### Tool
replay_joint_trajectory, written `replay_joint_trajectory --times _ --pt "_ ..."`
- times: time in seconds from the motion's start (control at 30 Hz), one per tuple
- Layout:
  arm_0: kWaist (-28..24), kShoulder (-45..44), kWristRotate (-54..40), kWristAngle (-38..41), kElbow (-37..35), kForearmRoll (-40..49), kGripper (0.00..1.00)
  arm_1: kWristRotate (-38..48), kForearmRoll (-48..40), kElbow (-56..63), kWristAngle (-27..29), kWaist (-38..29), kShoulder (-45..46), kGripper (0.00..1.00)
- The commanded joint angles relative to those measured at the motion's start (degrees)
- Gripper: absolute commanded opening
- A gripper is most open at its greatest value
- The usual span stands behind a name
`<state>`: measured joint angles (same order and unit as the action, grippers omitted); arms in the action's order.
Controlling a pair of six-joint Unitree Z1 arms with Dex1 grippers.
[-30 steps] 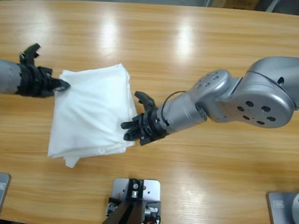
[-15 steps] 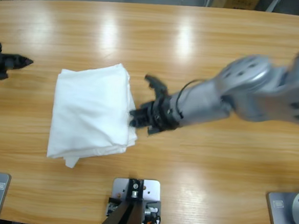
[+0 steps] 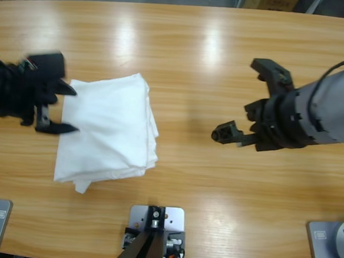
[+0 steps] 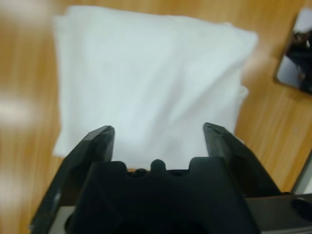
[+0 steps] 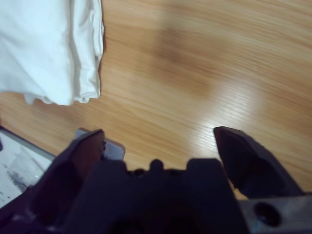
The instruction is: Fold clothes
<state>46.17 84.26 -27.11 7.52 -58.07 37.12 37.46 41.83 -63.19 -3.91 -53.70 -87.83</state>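
Lab-like workspace, long wooden table (image 3: 201,48), robot arms

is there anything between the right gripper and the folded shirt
Nothing visible. Only bare wooden table lies between the right gripper, whose fingers are spread open, and the folded white T-shirt. The left gripper sits at the shirt's far edge, out of that path.

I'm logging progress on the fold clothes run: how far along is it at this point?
Done, it seems: the white T-shirt lies on the wooden table as a compact, layered, roughly square bundle. In hand: nothing; the left gripper hangs open at the bundle's edge, and the right gripper is open over bare wood, well clear. Left: perhaps only tidying the corner sticking out near the camera-side edge; no other garments are visible.
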Motion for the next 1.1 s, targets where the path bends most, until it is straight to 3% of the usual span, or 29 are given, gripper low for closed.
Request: replay_joint_trajectory --times 0.03,0.4,0.93,1.1 --pt "2.8 8.5 -4.8 -1.6 0.0 1.9 0.989 2.1 0.7 5.1 1.2 -0.5 4.4 1.0" --pt "2.3 24.8 -5.0 -1.7 -4.5 1.9 0.996 3.1 -0.3 10.0 1.0 -0.2 6.7 1.0" --pt "2.8 35.0 -7.0 0.2 -5.0 1.7 0.984 2.9 -4.5 13.8 -0.5 4.0 6.7 1.0" --pt "-2.0 36.9 6.1 -1.4 -8.2 2.0 0.985 1.8 -4.6 14.2 -1.1 6.5 6.7 1.0"
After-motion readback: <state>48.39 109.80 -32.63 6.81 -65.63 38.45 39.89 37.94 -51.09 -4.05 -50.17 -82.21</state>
